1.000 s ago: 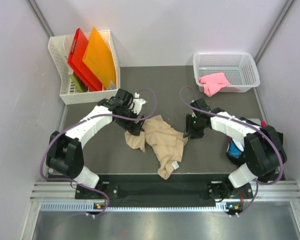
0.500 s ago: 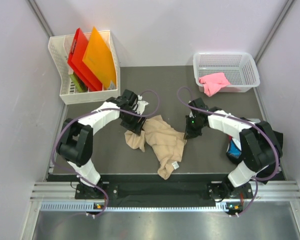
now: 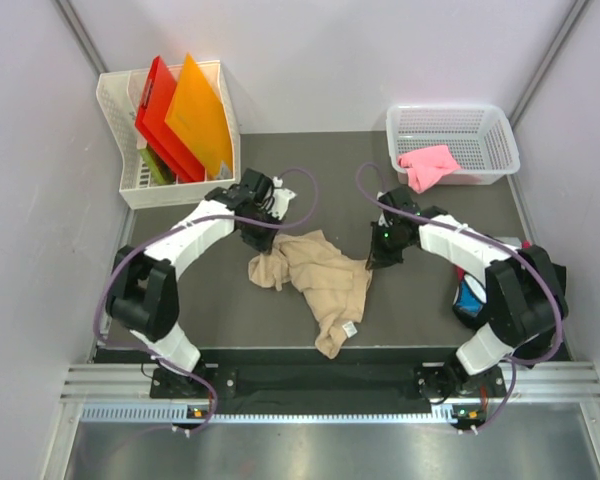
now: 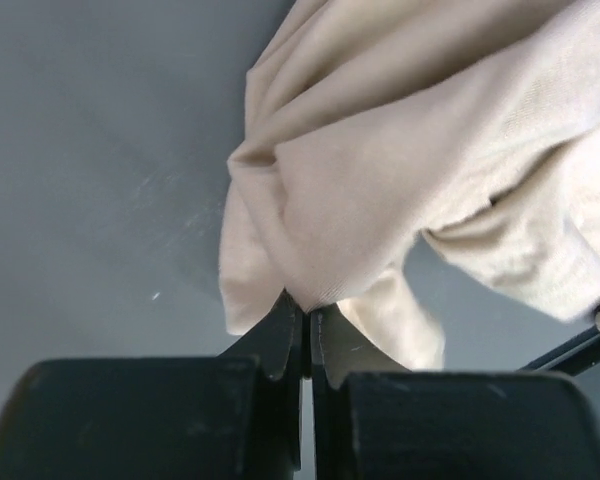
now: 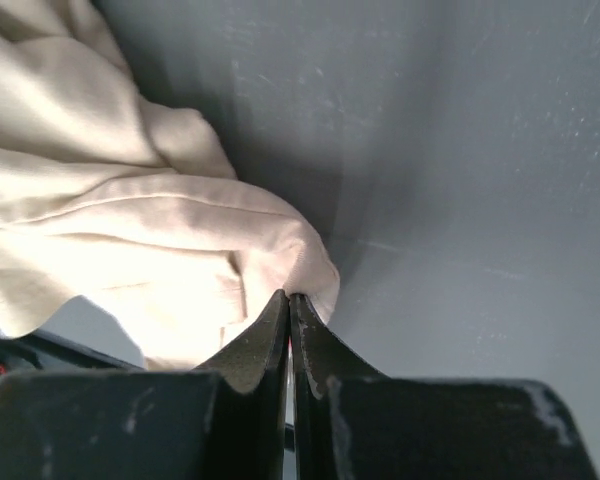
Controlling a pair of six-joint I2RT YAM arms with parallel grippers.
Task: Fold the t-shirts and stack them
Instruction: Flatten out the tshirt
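Note:
The tan t-shirt lies crumpled mid-table, its white neck label toward the near edge. My left gripper is shut on the shirt's left upper edge; in the left wrist view the jaws pinch a fold of tan cloth. At the shirt's right edge, my right gripper is shut on the cloth; in the right wrist view its tips pinch a fold of the cloth. A pink t-shirt hangs over the rim of a basket. A black t-shirt lies far right, mostly hidden by the right arm.
The white basket stands at the back right. A white file rack at the back left holds stiff red and orange sheets. Dark grey table surface shows around the tan shirt.
Both grippers have closed on the tan shirt's edges. The left gripper has drawn back a little toward the rack, and the shirt's left side has lifted and shifted with it.

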